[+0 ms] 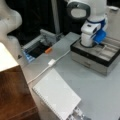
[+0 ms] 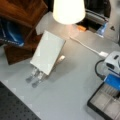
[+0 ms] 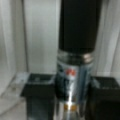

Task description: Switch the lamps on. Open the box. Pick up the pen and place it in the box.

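The glossy white, rounded robot arm (image 1: 86, 15) is built of fat, smooth-shelled segments, with a dark grey oval recess set into the upper joint. Below it sits a short white cylindrical wrist section (image 1: 88, 35) carrying a thin blue ring. A bright blue blocky attachment (image 1: 100, 35) is fixed to its side (the same blue piece (image 2: 113, 81) shows in a front view, beside a white housing with dark spots). A black looping cable (image 2: 98, 71) curves off that housing. In the wrist view, two black squarish finger pads (image 3: 40, 96) sit low in frame.
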You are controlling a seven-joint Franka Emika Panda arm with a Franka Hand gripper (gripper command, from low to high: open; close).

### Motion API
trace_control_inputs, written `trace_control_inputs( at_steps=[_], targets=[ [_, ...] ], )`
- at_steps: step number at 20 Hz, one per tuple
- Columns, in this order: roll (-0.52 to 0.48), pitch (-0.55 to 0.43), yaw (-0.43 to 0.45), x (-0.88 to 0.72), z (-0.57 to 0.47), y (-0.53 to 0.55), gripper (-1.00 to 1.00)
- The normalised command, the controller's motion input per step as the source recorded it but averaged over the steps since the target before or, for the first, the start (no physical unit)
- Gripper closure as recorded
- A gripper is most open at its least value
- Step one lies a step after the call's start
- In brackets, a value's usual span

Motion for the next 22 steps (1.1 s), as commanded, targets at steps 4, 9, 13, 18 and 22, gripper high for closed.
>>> trace_control_inputs(
  at_steps=[4,9,13,18,22],
  targets=[
    [0.090,-0.050,-0.075,0.00,-0.25,-0.03,1.00],
    [0.065,-0.052,-0.047,0.02,-0.27,-0.01,1.00],
    [0.008,-0.048,-0.025,0.02,-0.29,0.01,1.00],
    [-0.039,-0.006,-0.023,0.05,-0.27,0.02,-1.00],
    [-0.067,0.007,-0.022,0.08,-0.24,0.02,-1.00]
  ],
)
